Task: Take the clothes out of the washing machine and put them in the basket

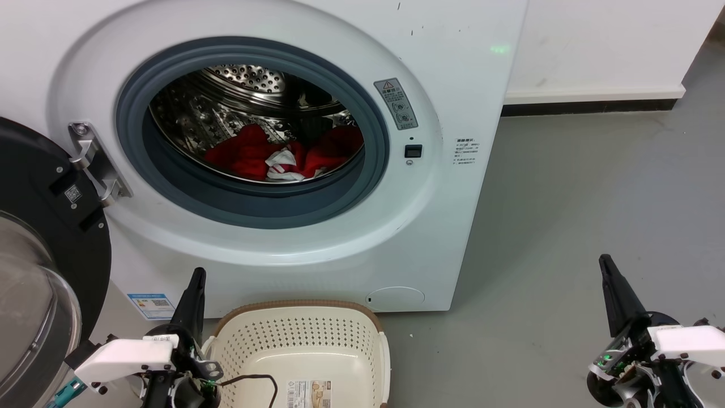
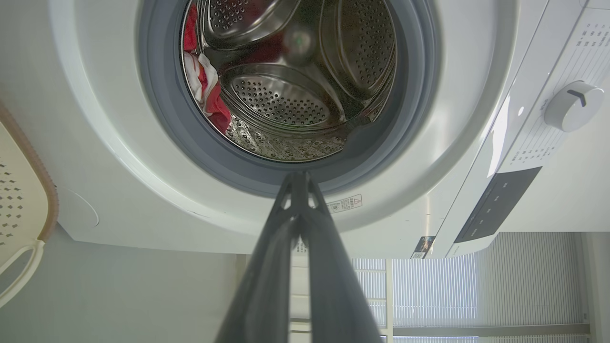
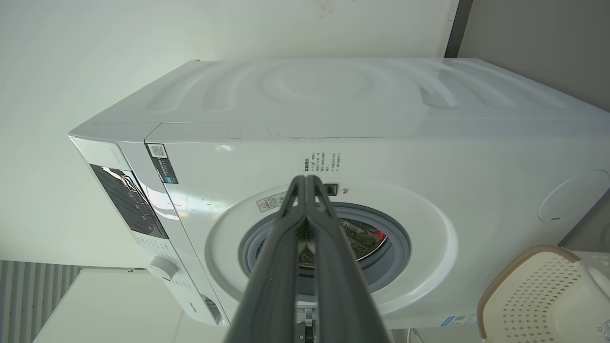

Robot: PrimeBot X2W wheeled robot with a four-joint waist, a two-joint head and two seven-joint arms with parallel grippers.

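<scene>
Head view: red garments with white trim (image 1: 249, 153) are lying inside the large white front-loading washing machine (image 1: 317, 272). The cream perforated plastic basket (image 1: 294, 304) is sitting on the floor (image 1: 566, 226) just before it.

Left wrist view: the left gripper (image 2: 298, 178) is pointing at the grey gasket (image 2: 157, 119), fingertips touching.

Right wrist view: the right gripper (image 3: 305, 180) is likewise pinching together on nothing.

Grey floor (image 1: 566, 198), white wall (image 1: 595, 39).
</scene>
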